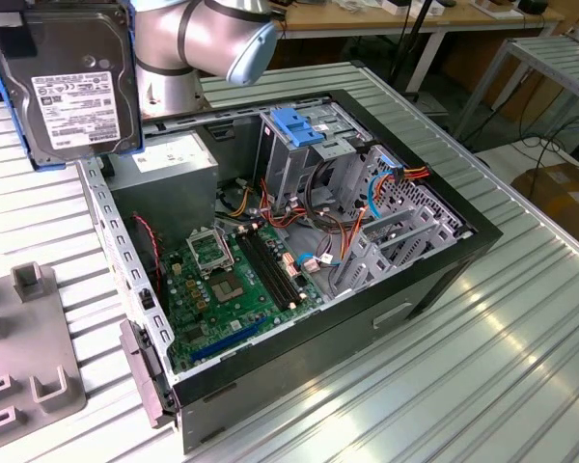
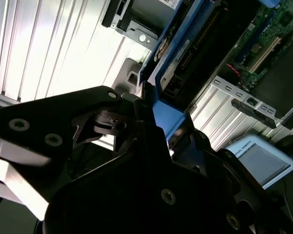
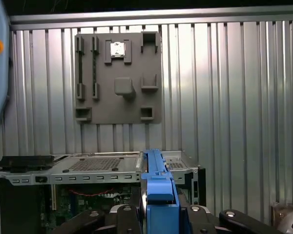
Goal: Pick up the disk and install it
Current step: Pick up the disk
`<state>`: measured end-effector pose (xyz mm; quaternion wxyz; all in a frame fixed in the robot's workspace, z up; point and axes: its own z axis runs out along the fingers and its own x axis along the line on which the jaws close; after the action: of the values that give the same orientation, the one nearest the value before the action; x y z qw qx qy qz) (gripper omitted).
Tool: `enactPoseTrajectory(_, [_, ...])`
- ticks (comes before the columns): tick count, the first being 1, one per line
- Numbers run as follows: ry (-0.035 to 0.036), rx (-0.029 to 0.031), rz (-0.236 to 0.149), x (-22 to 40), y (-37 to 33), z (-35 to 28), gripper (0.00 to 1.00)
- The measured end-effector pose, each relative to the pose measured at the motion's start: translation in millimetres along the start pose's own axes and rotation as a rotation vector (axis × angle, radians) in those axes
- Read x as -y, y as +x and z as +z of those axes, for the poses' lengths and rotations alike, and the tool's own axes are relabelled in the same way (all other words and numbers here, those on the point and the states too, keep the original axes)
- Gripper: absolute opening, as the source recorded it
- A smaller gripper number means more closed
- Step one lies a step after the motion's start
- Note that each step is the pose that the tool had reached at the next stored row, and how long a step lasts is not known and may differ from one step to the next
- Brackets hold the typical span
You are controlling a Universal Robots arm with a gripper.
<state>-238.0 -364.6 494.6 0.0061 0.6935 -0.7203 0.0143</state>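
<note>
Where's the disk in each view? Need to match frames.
Exterior view: disk, label facing camera, held high at the exterior view's left.
First wrist view: disk edge-on, blue rail in the pincer.
Second wrist view: disk edge-on, extending from the pincer.
Shared landmark: green motherboard.

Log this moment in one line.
gripper: shut on disk | position: aloft near open computer case | installed: no

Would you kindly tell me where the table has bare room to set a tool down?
The ribbed table is bare along the exterior view's right of the computer case. At the exterior view's left, the grey fixture plate takes the room. Inside the case, cables crowd the drive cage.
</note>
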Motion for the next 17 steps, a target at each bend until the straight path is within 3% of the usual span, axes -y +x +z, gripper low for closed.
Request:
enactPoseTrajectory(1, [0.0,0.0,0.0,18.6,-0.7,0.3,0.37])
enactPoseTrajectory(14, [0.0001,0.0,0.0,48.7,-1.9,1.2,0.37])
enactPoseTrajectory(17, [0.0001,0.0001,0.0,58.0,-2.2,1.5,0.37])
